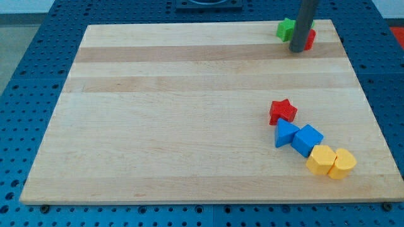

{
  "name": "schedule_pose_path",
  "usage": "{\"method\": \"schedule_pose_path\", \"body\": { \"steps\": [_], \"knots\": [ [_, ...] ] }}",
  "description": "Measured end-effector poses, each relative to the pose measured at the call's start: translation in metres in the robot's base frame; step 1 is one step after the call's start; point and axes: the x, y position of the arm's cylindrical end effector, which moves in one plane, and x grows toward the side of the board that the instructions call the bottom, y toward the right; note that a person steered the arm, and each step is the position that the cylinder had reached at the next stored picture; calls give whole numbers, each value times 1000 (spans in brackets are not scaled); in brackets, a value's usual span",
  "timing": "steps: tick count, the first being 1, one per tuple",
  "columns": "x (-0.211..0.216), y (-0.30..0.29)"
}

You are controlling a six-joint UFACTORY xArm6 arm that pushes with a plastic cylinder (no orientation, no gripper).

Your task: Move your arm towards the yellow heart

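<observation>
The yellow heart [343,164] lies near the board's lower right corner. It touches a yellow hexagonal block [320,159] on its left. My tip [297,50] rests on the board near the upper right corner, far above the yellow heart. The rod stands between a green star [285,29] on its left and a red block [310,40] on its right, which it partly hides.
A red star [283,111] lies right of centre. Below it a blue triangular block [285,133] and a blue cube [308,140] form a chain that runs down to the yellow blocks. The wooden board [177,126] lies on a blue pegboard table.
</observation>
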Motion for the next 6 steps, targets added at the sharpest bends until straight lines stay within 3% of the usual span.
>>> {"method": "schedule_pose_path", "body": {
  "steps": [1,4,6],
  "knots": [
    [10,0],
    [132,4],
    [186,50]
  ]
}}
